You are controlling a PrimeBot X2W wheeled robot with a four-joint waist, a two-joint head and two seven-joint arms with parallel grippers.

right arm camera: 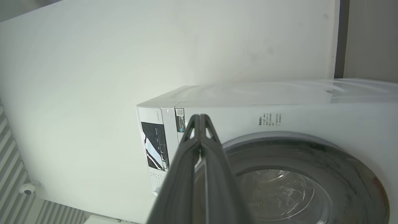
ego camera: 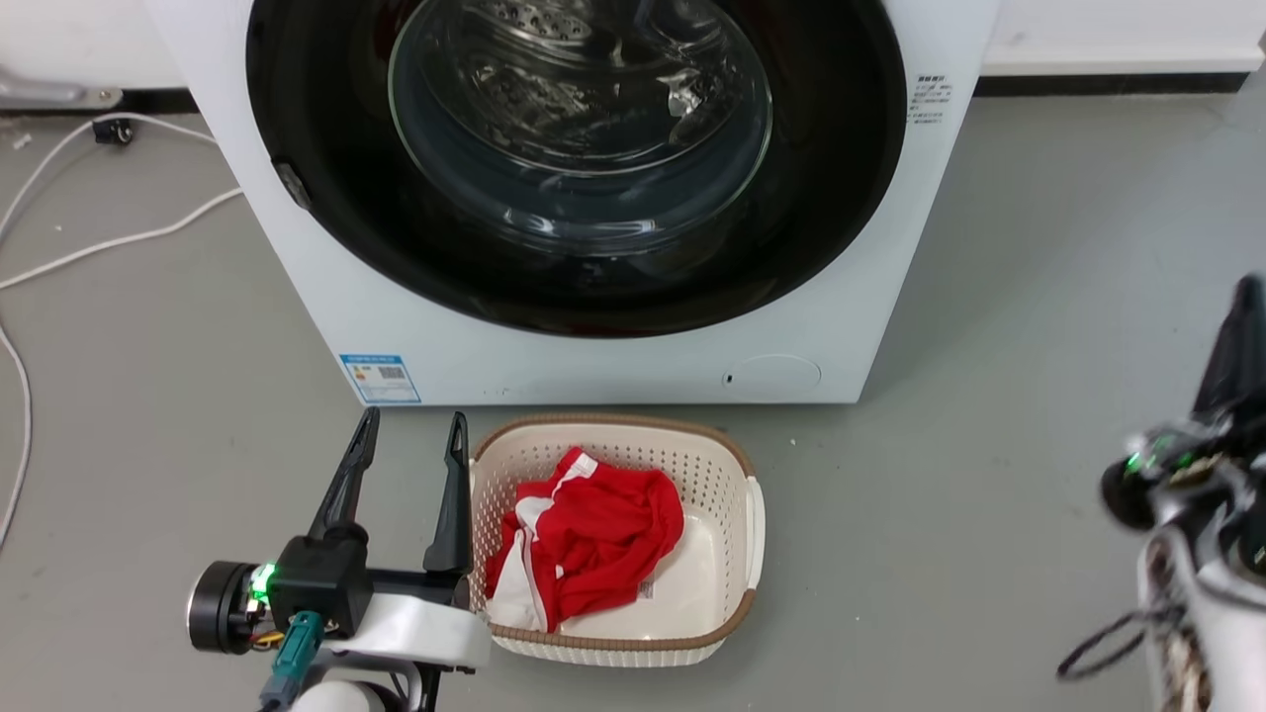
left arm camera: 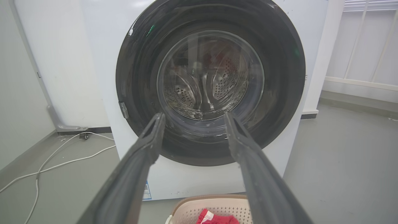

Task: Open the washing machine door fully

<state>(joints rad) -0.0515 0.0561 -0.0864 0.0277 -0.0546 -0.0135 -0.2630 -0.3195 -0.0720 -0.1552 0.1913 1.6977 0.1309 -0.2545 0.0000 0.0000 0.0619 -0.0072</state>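
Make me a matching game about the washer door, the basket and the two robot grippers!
Things:
1. washing machine door
2. basket
3. left gripper
4. right gripper

States:
A. fingers pressed together
B. holds red clothing
C. closed flat against the front of the washing machine
D. fingers spread apart

Pairs: 1-C, 2-B, 3-D, 4-A

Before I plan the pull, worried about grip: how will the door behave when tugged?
The door is probably rigid and heavy: wide disc, thick glass bowl. Its glossy black face looks slippery; the grey tab at its edge likely grips better.
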